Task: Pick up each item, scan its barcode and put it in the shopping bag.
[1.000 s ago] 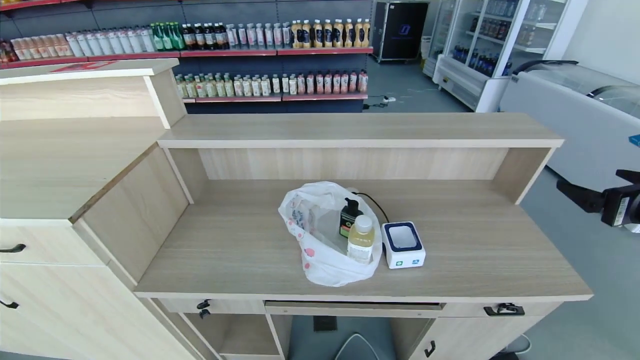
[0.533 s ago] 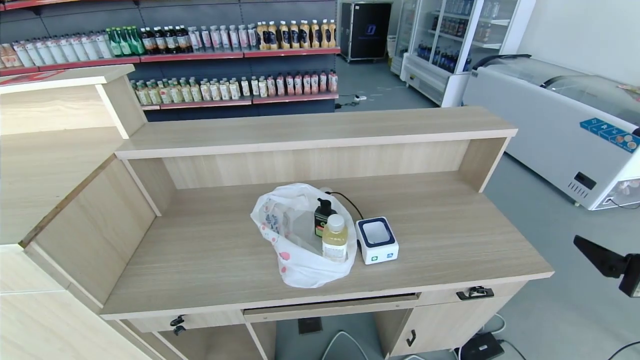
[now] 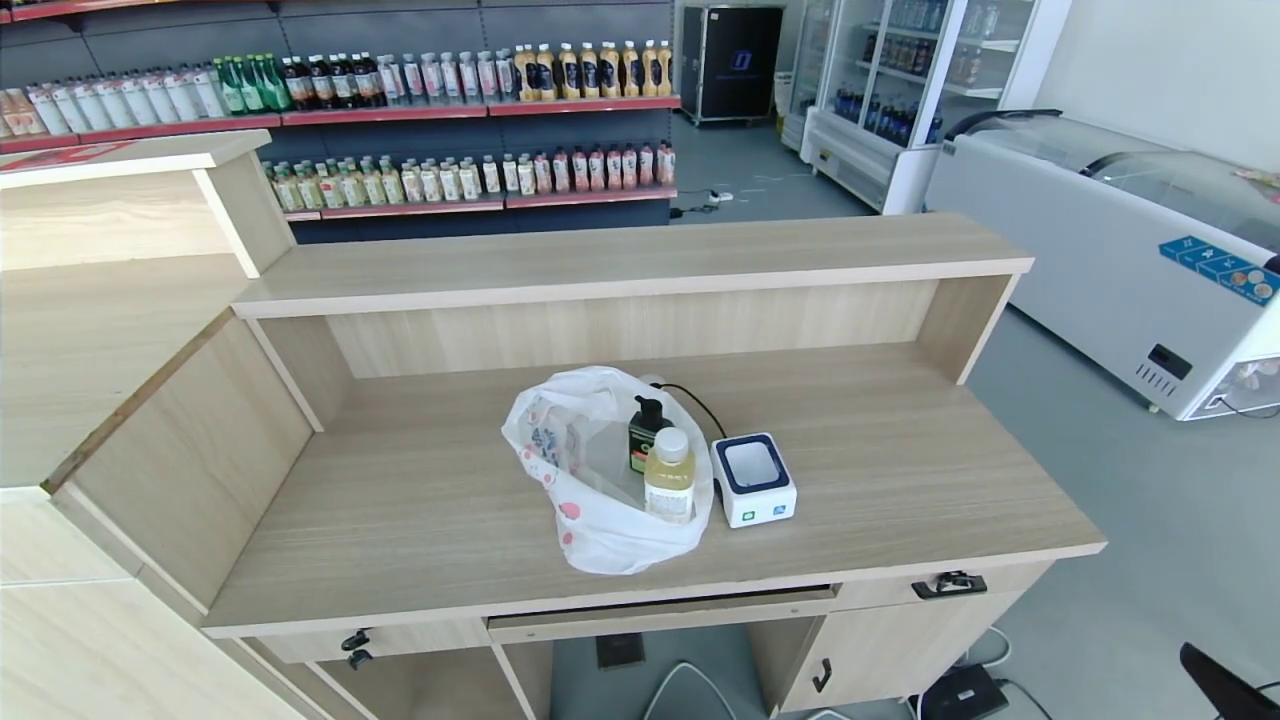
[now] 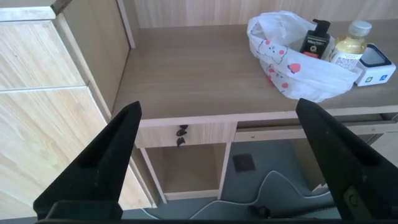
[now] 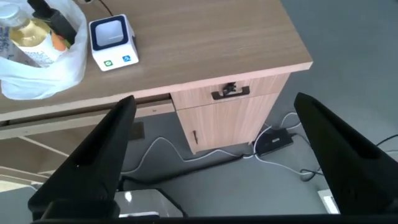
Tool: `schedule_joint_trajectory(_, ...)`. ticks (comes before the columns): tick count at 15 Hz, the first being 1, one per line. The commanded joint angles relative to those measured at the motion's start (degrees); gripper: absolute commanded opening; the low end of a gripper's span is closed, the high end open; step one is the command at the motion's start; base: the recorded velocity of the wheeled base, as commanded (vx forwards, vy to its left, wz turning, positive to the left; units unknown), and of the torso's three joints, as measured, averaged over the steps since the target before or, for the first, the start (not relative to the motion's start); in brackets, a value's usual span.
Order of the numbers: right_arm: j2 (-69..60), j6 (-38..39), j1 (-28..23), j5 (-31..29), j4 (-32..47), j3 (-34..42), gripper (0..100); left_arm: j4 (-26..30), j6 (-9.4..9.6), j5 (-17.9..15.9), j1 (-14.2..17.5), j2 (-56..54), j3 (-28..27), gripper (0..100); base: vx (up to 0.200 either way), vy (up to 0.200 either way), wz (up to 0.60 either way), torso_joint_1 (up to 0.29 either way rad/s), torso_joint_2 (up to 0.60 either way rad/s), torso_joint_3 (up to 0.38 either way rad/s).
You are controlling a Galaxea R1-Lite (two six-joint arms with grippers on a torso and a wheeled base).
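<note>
Lowered the right claw (image 3: 1222,688) in two steps: from mid-height at the right edge of the head view, out beyond the right end of the desk (image 3: 900,470), to a spot about level with the desk's front right corner, then into the bottom right corner, well apart from the desk. Turned the head camera during the first half-second too, sliding the whole picture leftward and bringing in more floor (image 3: 1130,540) and chest freezer (image 3: 1100,230) at right.
</note>
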Motion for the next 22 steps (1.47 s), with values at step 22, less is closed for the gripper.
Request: schedule_joint_trajectory(22,-36.0,3.33,6.82,-6.31,23.63,0.24,100,-0.05,0.02,0.0,-0.01,-0.02,0.0,100,0.0,0.0,0.0,0.0,0.0,0.0)
